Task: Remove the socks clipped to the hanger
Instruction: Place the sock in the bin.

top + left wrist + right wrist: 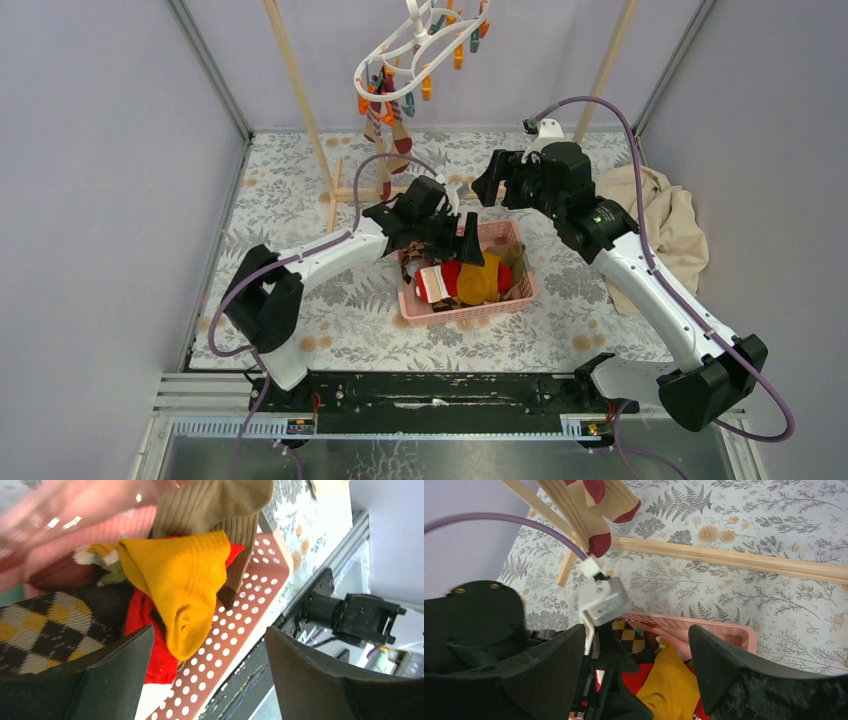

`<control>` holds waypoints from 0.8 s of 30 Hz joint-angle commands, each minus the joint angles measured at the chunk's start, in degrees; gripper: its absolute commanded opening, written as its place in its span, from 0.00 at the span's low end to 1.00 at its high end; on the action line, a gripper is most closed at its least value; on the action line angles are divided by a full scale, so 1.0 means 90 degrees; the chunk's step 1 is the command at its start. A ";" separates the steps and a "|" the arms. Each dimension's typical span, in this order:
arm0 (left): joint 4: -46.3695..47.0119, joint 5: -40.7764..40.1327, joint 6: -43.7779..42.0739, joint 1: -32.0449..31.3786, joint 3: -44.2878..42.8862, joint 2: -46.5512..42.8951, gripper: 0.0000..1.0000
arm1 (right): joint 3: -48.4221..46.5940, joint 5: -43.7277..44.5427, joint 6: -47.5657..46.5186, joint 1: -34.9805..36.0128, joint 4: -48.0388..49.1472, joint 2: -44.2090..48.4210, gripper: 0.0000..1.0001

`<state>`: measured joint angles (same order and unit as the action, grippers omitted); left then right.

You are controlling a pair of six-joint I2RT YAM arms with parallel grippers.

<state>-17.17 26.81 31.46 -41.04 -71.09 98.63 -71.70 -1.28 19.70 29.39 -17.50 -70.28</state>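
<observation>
**Table** [300, 300]: floral cover, seen from above.

**Rack** [292, 80]: wooden, at the far edge. It carries the hanger [410, 45], which tilts with its low end to the left.

**Basket** [470, 312]: mid-table, holding the freed socks [478, 280], a yellow one on top.

**Clipped socks** [390, 128]: maroon-striped, at the hanger's low left end beside the rack's left post. Their long axis is vertical, toes down. Their number cannot be told.

**Left gripper** [468, 246]: over the basket, jaws spread wide, nothing between them.

**Right gripper** [500, 190]: just on the far side of the basket, jaws likewise wide apart and empty.

**Deciding relation:** the clipped socks lie far and left of both grippers, and apparently higher. The right gripper looks the nearer, and its wrist view shows the sock toes at upper left. A reach would probably go far-left and upward, with the jaws closing across the hanging axis below the clips.
</observation>
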 commanded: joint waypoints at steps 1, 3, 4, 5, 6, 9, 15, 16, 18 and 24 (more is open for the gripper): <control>-0.0731 -0.0945 -0.0563 0.0049 -0.0466 -0.0568 0.90 | -0.0013 -0.0191 0.0061 -0.0043 0.0253 0.0107 0.82; -0.0843 -0.1216 -0.0618 0.0088 -0.0472 -0.0766 0.91 | -0.0007 -0.0218 0.0076 -0.0050 0.0264 0.0095 0.82; -0.0875 -0.1344 -0.0646 0.0130 -0.0474 -0.0853 0.92 | 0.0008 -0.0234 0.0085 -0.0038 0.0278 0.0094 0.82; -0.0900 -0.1483 -0.0682 0.0184 -0.0452 -0.0933 0.98 | 0.0021 -0.0243 0.0094 -0.0043 0.0283 0.0101 0.82; -0.0918 -0.1610 -0.0720 0.0247 -0.0423 -0.0998 0.99 | 0.0034 -0.0248 0.0101 -0.0044 0.0292 0.0104 0.82; -0.0924 -0.2073 -0.0802 0.0458 -0.0275 -0.1202 0.99 | 0.0037 -0.0261 0.0096 -0.0051 0.0277 0.0119 0.82; -0.0580 -0.3359 -0.0723 0.0894 0.0400 -0.1672 0.99 | 0.0031 -0.0265 0.0073 -0.0043 0.0227 0.0163 0.82; -0.0503 -0.3599 -0.0696 0.0950 0.0564 -0.1738 0.99 | 0.0036 -0.0284 0.0081 -0.0038 0.0214 0.0167 0.82; -0.0268 -0.4096 -0.0617 0.1038 0.0868 -0.1895 0.99 | 0.0061 -0.0314 0.0083 -0.0043 0.0224 0.0182 0.81; 0.1336 -0.4886 -0.0345 0.1307 0.2147 -0.2580 0.99 | 0.0087 -0.0392 0.0099 -0.0044 0.0179 0.0228 0.79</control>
<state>-18.59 -9.37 26.83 -30.61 -57.10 79.44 -71.16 -3.16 20.08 29.32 -17.34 -70.19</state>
